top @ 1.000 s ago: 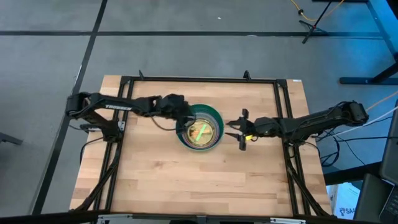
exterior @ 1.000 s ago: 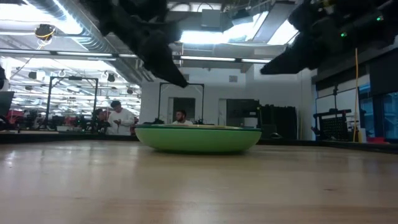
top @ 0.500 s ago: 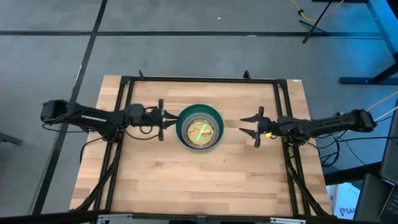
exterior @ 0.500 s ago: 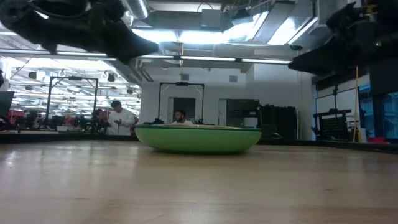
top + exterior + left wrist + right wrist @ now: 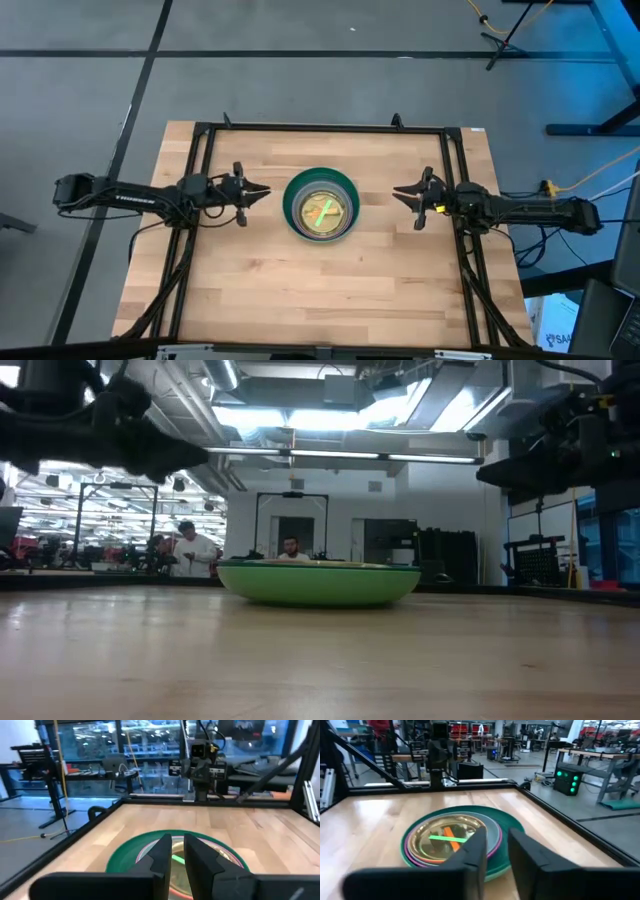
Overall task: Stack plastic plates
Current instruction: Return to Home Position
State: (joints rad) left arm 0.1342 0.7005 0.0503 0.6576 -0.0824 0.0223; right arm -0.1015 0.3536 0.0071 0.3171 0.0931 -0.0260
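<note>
The plastic plates stand nested in one stack at the table's middle, the lowest one resting on the wood. The low view shows that stack's light green underside. A dark green rim rings magenta and grey-teal rims, and small translucent plates with lime and orange streaks lie on top. My left gripper hovers left of the stack. My right gripper hovers right of it. Both point at the stack, clear of it. Each has its fingers drawn close, with nothing between them.
A black metal frame runs along the table's far edge and down both sides. Bare wood lies all around the stack. In the low view, people stand in the room far behind the table.
My left gripper has drawn back from over the stack's left rim toward the table's left edge. My right gripper has drawn back toward the right edge and has shut from a wide spread. The stack has stayed where it was.
</note>
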